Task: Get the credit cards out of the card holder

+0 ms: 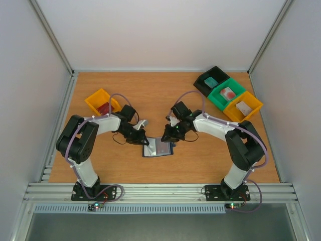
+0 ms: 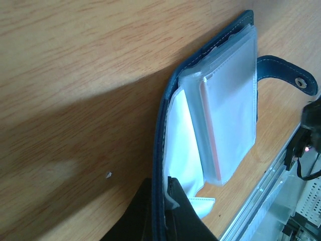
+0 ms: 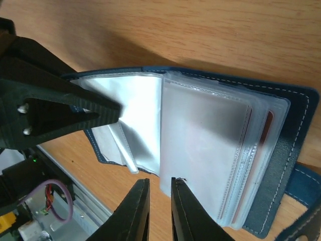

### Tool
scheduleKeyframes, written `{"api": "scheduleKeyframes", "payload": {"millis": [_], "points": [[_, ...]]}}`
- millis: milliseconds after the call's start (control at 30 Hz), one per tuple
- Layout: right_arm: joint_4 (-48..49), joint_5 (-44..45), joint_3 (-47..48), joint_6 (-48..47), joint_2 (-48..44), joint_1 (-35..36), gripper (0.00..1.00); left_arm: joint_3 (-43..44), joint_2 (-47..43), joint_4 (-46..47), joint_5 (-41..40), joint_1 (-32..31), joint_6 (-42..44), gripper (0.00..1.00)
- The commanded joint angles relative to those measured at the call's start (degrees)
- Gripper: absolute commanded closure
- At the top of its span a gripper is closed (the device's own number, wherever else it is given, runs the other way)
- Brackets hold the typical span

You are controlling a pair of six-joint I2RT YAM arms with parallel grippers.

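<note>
The navy card holder (image 1: 159,149) lies open on the wooden table between the two arms, its clear sleeves fanned out. My left gripper (image 2: 161,181) is shut on the holder's navy cover edge (image 2: 168,115) and a clear sleeve. A red credit card edge (image 2: 210,140) shows inside the sleeve stack. My right gripper (image 3: 159,182) stands slightly open at the near edge of the sleeve stack (image 3: 205,145), with only bare wood in its gap. One of its fingers (image 3: 178,201) hovers over the stack's corner.
A yellow bin (image 1: 102,102) with something red in it stands at the left. Black (image 1: 213,80), green (image 1: 228,94) and yellow (image 1: 243,106) bins sit in a row at the back right. The holder's closing tab (image 2: 286,70) sticks out sideways. A metal rail (image 1: 160,191) runs along the near edge.
</note>
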Motion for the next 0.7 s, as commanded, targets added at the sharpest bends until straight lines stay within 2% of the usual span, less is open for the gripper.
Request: {"api": "scheduleKeyframes", "payload": {"millis": [0, 167, 267, 567, 667], "points": [[-1.3, 2.8, 0.2, 0.1, 2.0, 0.3, 0.85, -0.8, -1.3, 1.1, -1.5, -0.3, 0.6, 1.00], [-10.9, 17.7, 5.3, -2.2, 3.5, 2.0, 0.77, -0.8, -1.2, 1.3, -1.5, -0.3, 0.4, 1.00], [-9.8, 16.7, 6.2, -2.1, 5.8, 4.8, 0.75, -0.7, -0.8, 1.3, -1.4, -0.3, 0.2, 1.00], [-11.7, 21.7, 10.5, -1.0, 11.7, 9.6, 0.76, -0.7, -0.7, 1.4, -1.4, -0.3, 0.1, 1.00], [-9.8, 19.1, 10.4, -0.6, 12.5, 10.2, 0.75, -0.8, -0.7, 1.5, -1.3, -0.3, 0.0, 1.00]]}}
